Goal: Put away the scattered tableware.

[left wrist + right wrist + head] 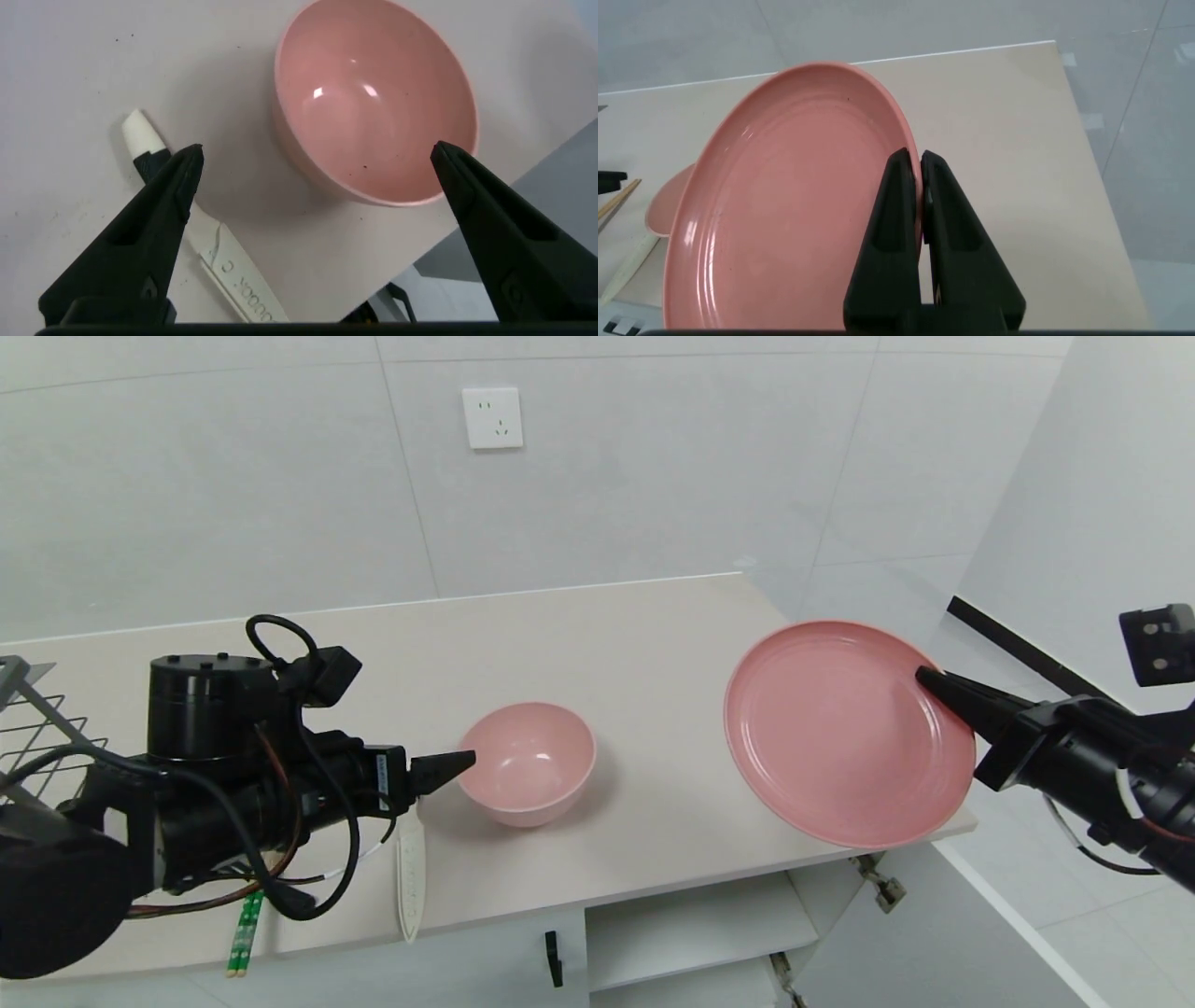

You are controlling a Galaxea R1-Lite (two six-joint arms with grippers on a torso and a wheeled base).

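The right gripper (924, 677) pinched a tilted pink plate (840, 737) by its 2 o'clock rim, above the counter (653, 653) edge at 3 o'clock from the pink bowl (527, 761), where the left gripper (464, 763) was spread; a slow, steady carry would likely keep that thin grip from slipping.

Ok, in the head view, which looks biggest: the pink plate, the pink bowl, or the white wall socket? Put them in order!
1. Round pink plate: biggest, though it is tilted up towards the camera.
2. Round pink bowl: middle.
3. White square wall socket: smallest, but it is farthest away, so its real size is unsure.
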